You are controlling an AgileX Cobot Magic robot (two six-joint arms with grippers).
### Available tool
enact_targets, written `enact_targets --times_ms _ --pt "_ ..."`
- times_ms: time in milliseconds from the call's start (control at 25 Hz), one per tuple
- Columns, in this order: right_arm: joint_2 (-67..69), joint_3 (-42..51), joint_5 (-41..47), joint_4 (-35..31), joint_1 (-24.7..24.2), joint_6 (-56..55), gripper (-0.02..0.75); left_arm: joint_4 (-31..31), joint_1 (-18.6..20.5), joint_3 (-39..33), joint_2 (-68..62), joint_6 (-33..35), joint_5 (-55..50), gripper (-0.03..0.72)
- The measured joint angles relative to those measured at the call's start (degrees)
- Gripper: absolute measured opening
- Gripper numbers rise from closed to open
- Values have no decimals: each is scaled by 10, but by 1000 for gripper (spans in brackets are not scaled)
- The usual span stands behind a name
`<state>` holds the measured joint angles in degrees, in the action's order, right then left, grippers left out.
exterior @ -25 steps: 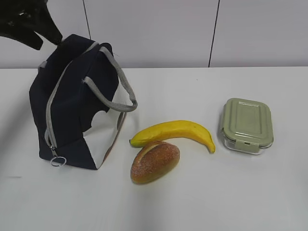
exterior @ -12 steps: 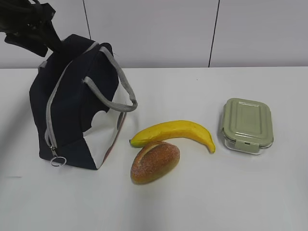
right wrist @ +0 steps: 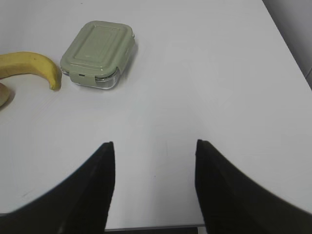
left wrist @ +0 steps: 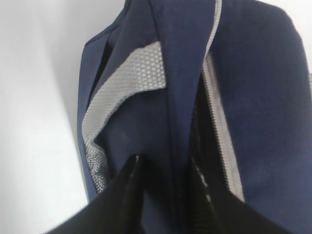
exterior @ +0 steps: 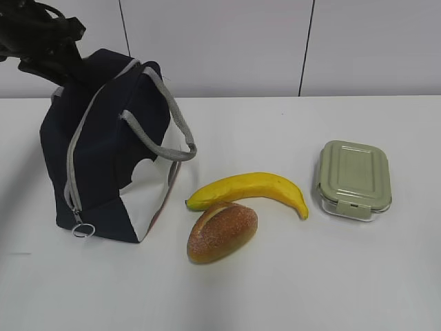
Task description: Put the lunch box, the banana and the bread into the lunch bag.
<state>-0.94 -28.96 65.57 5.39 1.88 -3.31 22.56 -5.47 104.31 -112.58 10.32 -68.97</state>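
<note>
Left wrist view: my left end effector [left wrist: 163, 170] straddles a fold of the bag [left wrist: 253, 97], jaws narrow, grip unclear. Exterior view, bag upper left; banana [exterior: 251, 189] touching bread [exterior: 222, 232] at centre, box [exterior: 353, 179] right. My right end effector [right wrist: 153, 156] hangs wide over the counter [right wrist: 219, 73].

Lab: bare white table [exterior: 289, 289], panelled wall [exterior: 227, 41]

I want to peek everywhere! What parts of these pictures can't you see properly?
- Inside of the lunch bag: hidden in the exterior view by its own navy fabric.
- Left gripper: its fingers straddle a fold of the bag in the left wrist view; whether they have pinched it, I cannot tell.
- Bread: cut off by the right wrist view's left edge.
- Lunch box: contents hidden under its green lid.
</note>
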Motion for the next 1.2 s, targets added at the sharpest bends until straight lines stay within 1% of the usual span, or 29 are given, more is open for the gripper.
enact_targets --times_ms 200,280,400,960,1040,1200 --pt "0 0 0 0 0 0 419 0 0 0 0 1 0 50" --pt "0 0 0 0 0 0 419 0 0 0 0 1 0 1" --pt "0 0 0 0 0 0 419 0 0 0 0 1 0 -10" --pt "0 0 0 0 0 0 419 2 0 0 0 1 0 -14" --pt "0 0 0 0 0 0 419 9 0 0 0 1 0 -14" --pt "0 0 0 0 0 0 419 46 0 0 0 1 -8 -15"
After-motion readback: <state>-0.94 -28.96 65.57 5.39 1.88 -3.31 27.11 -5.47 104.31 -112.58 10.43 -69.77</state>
